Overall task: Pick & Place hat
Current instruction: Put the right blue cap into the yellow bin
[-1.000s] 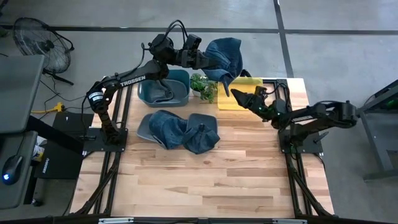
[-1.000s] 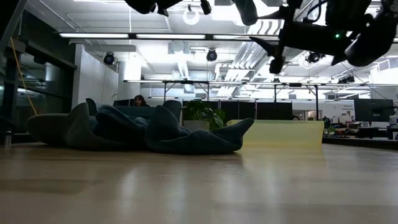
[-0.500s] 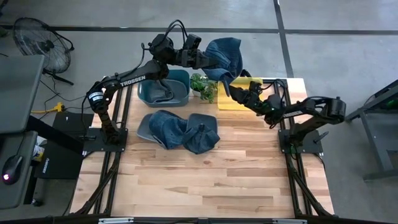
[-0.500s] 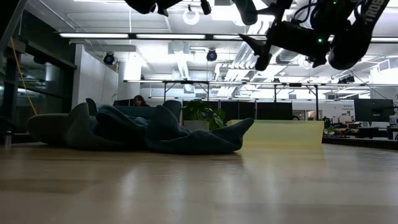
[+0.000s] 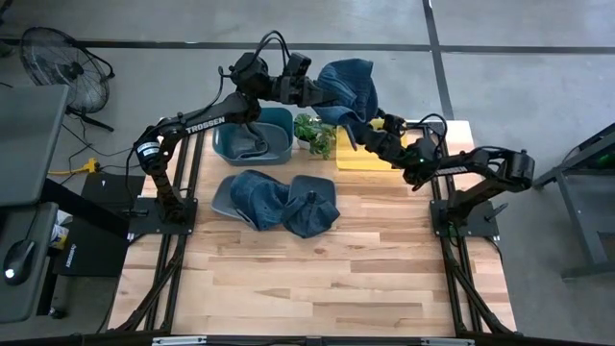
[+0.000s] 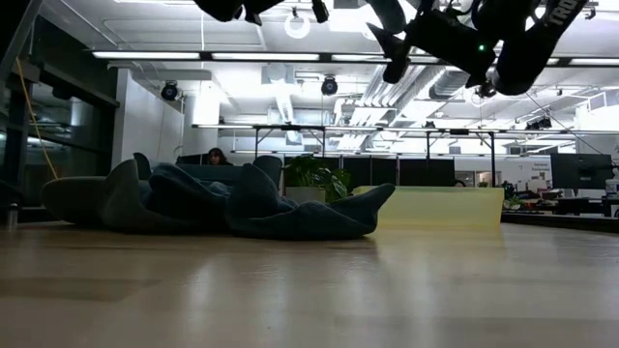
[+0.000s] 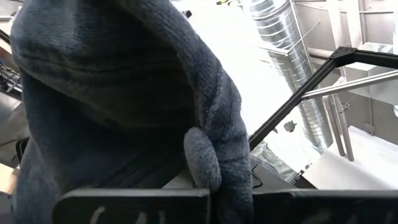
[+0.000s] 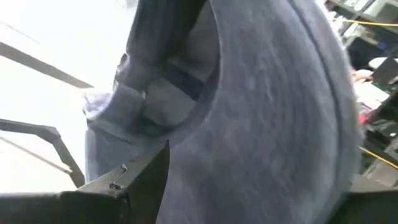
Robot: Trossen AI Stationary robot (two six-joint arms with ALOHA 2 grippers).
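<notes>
Hat [image 5: 348,86], blue denim, held in the air over the far edge of the table [image 5: 317,279], above the small green plant [image 5: 315,133] and the far left corner of the yellow tray [image 5: 370,154]. Clamped at its upper rim by the left gripper [image 5: 317,91], fingers fully closed on the cloth; seen up close in the left wrist view as a thick fold of fabric [image 7: 124,93] bunched over the fingers. Hangs crown up, brim end down, long axis slanting from the left gripper down toward the tray, lowest tip just beside the right gripper [image 5: 370,130]. Right gripper spread wide and pushed up against the hanging lower part, cloth [image 8: 267,124] filling its wrist view between the fingers; not yet closed on anything.

Step in hand, by the look of it: a handover or a second grip on the brim. To do it well: get a full fold of the brim between the open fingers before closing, avoid pinching only a loose edge, and keep the left clamp firm until the second grip is sure. Risk otherwise: slipping onto the plant.

Farther out: more denim hats [image 5: 281,200] heaped mid-table, and a blue bin [image 5: 252,142] beside the plant.
</notes>
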